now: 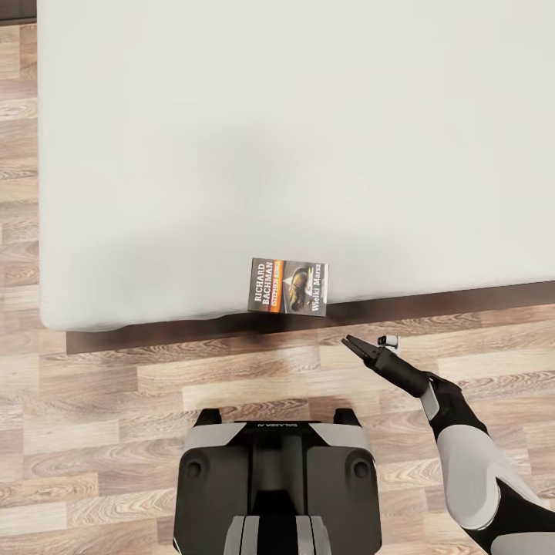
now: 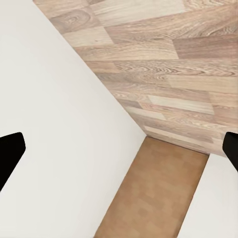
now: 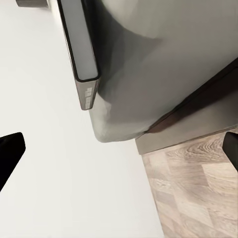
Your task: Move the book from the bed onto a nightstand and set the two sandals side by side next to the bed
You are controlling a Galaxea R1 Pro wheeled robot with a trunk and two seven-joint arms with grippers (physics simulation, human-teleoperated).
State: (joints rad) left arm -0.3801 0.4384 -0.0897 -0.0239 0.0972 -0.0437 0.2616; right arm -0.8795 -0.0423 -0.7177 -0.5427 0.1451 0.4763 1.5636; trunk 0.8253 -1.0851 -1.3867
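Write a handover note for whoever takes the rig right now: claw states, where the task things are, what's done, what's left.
Right claw: open, empty, over the floor just short of the bed's near edge, pointing toward the book.
Left claw: tips far apart in the left wrist view, so open; nothing between them.
Book: flat, cover up, on the mattress at its near edge, slightly overhanging, untouched.
Done: robot parked at the bed, facing the book.
Left: grasp the book, carry it to a nightstand, then set both sandals side by side next to the bed.
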